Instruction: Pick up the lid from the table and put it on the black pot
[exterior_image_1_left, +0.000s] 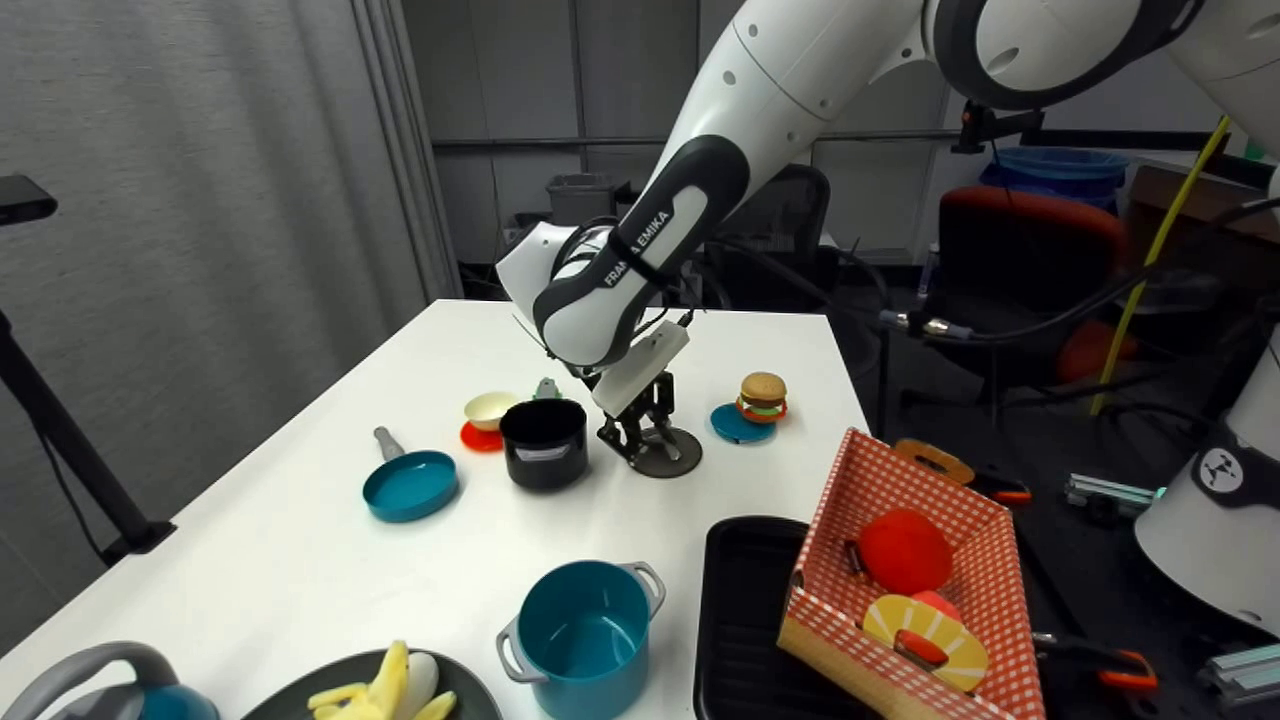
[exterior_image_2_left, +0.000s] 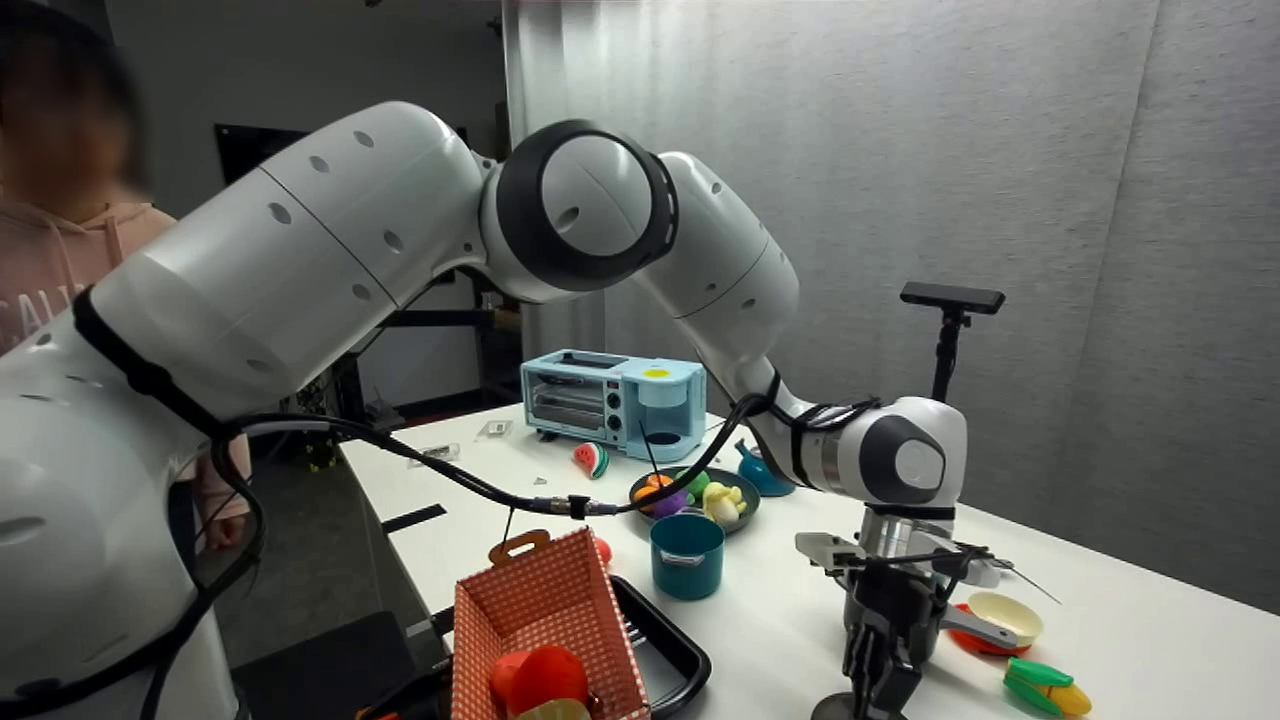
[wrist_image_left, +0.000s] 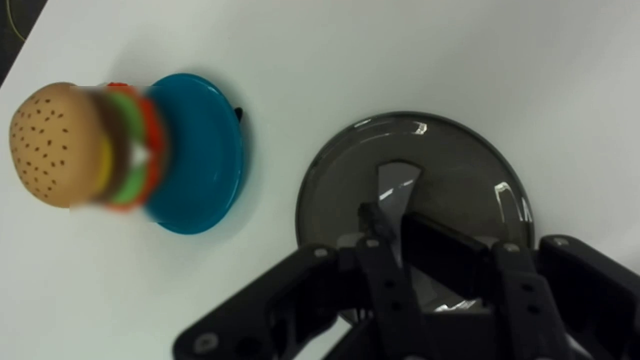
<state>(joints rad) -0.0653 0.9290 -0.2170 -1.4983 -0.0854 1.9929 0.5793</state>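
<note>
Lid (exterior_image_1_left: 682, 459) pinched by its handle (wrist_image_left: 397, 185) beside the black pot (exterior_image_1_left: 543, 447)

The tool (wrist_image_left: 396, 227) is clamped on the lid's handle, likely because that narrow part suits a pinch and lets the lid be lowered flat. The lid looks level, just beside the black pot (whether it touches the table (exterior_image_1_left: 450, 580) or hangs barely above, I cannot tell). The pot stands upright and uncovered, so a lift and short carry seem next.
</note>
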